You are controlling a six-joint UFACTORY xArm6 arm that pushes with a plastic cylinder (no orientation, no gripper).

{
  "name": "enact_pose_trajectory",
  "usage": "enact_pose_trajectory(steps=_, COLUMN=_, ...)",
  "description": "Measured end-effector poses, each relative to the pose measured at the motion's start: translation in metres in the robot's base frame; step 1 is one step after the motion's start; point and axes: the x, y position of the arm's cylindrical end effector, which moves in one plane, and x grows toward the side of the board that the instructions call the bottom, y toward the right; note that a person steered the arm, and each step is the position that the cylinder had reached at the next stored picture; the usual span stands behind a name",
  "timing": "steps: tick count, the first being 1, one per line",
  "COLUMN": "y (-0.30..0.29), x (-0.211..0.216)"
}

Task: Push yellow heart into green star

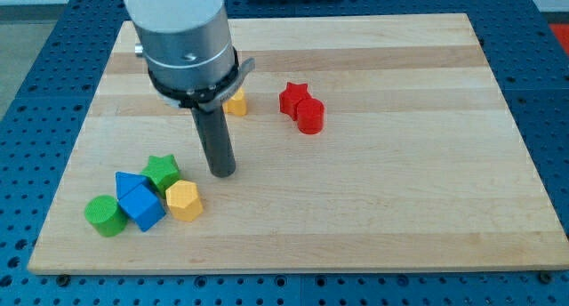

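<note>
The yellow heart (236, 103) lies near the view's top left, half hidden behind the arm's grey body. The green star (162, 171) sits at the lower left, touching a blue block. My tip (223, 173) rests on the board below the yellow heart and to the right of the green star, apart from both. It stands just up and right of a yellow hexagon (184, 200).
A blue triangle (127, 182), a blue cube (142, 206) and a green cylinder (105, 215) cluster with the green star and yellow hexagon at the lower left. A red star (292, 98) and red cylinder (310, 116) touch each other at upper centre. The wooden board (373, 190) ends at blue flooring.
</note>
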Motion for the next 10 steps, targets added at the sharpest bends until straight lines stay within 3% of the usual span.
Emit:
enact_pose_trajectory(steps=3, y=-0.005, x=-0.081)
enact_pose_trajectory(steps=5, y=-0.051, x=-0.103)
enact_pose_trajectory(steps=6, y=-0.046, x=-0.14)
enact_pose_trajectory(steps=8, y=-0.005, x=-0.148)
enact_pose_trajectory(steps=10, y=0.004, x=-0.129)
